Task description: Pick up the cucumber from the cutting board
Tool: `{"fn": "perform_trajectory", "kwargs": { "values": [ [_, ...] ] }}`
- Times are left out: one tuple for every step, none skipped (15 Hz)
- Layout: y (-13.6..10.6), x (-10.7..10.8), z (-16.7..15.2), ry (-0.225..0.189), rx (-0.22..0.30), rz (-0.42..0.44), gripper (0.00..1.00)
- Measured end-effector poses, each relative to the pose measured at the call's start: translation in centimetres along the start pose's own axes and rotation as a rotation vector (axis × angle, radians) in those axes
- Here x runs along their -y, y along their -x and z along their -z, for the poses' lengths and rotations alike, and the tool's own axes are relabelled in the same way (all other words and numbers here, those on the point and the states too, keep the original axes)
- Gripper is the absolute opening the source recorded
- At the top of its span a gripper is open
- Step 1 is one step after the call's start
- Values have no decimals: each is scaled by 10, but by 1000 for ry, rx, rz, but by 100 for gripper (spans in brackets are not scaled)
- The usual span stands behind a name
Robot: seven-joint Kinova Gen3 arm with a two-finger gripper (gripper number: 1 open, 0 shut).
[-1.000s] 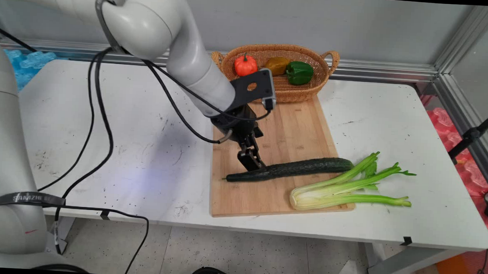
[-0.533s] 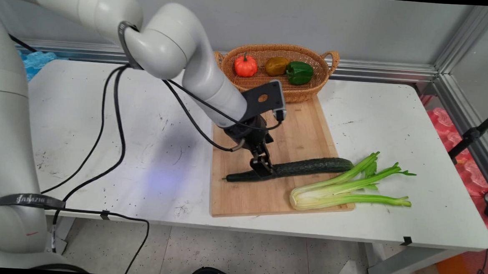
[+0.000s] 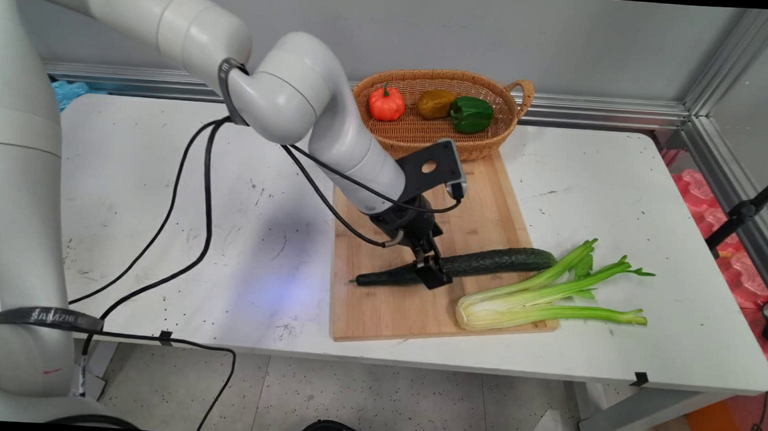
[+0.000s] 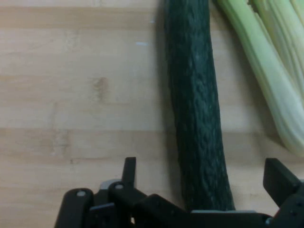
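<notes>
A long dark green cucumber (image 3: 487, 261) lies across a wooden cutting board (image 3: 385, 314). My gripper (image 3: 431, 274) is down over its left part, open, with one finger on each side of it. In the hand view the cucumber (image 4: 194, 118) runs up from between the two fingertips, and my gripper (image 4: 202, 166) straddles it without pressing on it. A bunch of celery (image 3: 537, 302) lies just right of the cucumber, half on the board; in the hand view the celery (image 4: 278, 76) is at the right edge.
A wicker basket (image 3: 521, 88) stands behind the board with a small red pumpkin (image 3: 386, 103), a brown pepper (image 3: 436, 103) and a green pepper (image 3: 471, 114) in it. Black cables hang from the arm over the table's left half.
The gripper has moved right and down, from behind the cucumber's left part to astride it. The cucumber and celery have not moved.
</notes>
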Motion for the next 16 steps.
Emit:
{"fn": "perform_trajectory", "kwargs": {
  "values": [
    [0, 0, -4, 5, -1, 11, 100],
    [-1, 0, -6, 8, -1, 18, 100],
    [-1, 0, -7, 9, -1, 23, 100],
    [-1, 0, -10, 11, -1, 31, 100],
    [-1, 0, -12, 12, -2, 38, 100],
    [-1, 1, -13, 13, -1, 46, 100],
    [-1, 2, -15, 13, -1, 53, 100],
    [-1, 2, -16, 13, 0, 58, 100],
    [0, 3, -18, 13, 1, 64, 100],
    [0, 4, -19, 12, 2, 70, 100],
    [1, 5, -20, 12, 3, 75, 100],
    [1, 5, -21, 12, 4, 78, 100],
    [2, 6, -22, 11, 5, 82, 100],
    [2, 6, -23, 12, 5, 86, 100],
    [3, 6, -24, 12, 6, 88, 100],
    [3, 7, -25, 13, 6, 90, 100]
  ]
}}
